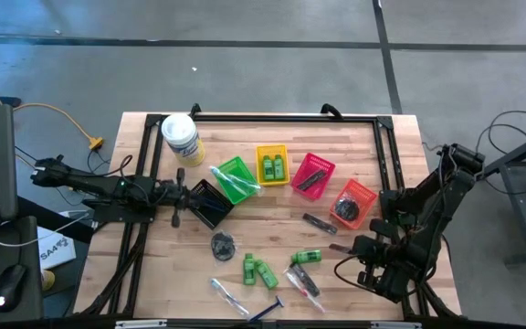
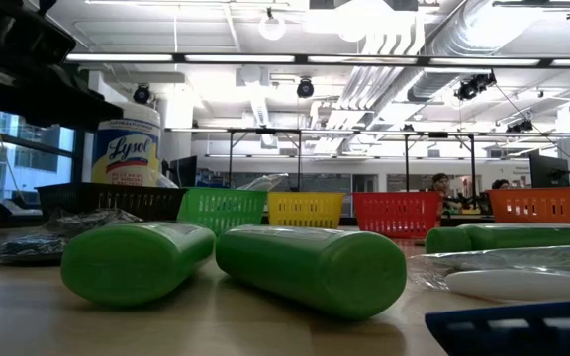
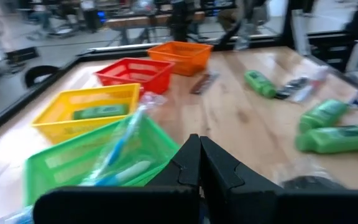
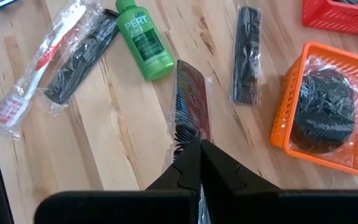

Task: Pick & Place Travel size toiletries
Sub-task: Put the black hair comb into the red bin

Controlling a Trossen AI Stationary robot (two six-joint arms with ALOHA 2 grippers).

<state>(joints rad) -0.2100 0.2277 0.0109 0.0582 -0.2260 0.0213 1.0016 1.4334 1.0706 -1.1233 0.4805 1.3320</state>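
On wood, bright green mini bottles (image 1: 256, 269)

Bottles (image 1: 273, 165) in basket (image 1: 272, 151), comb (image 1: 319, 222) beside

Toiletries mostly loose on the wooden table. Two green bottles (image 1: 256, 269) lie on their sides, side by side near the front edge; a third green bottle (image 1: 307, 257) lies flat just to their right. Dark coiled bundle (image 1: 224, 244) sits behind the pair. Clear-wrapped toothbrush (image 1: 227, 295) and blue-handled razor (image 1: 267, 312) lie at the front edge. Bagged black comb (image 1: 319, 223) lies flat further back. Already binned: two green bottles in the yellow basket (image 1: 273, 165), a dark coil in the orange basket (image 1: 347, 210).
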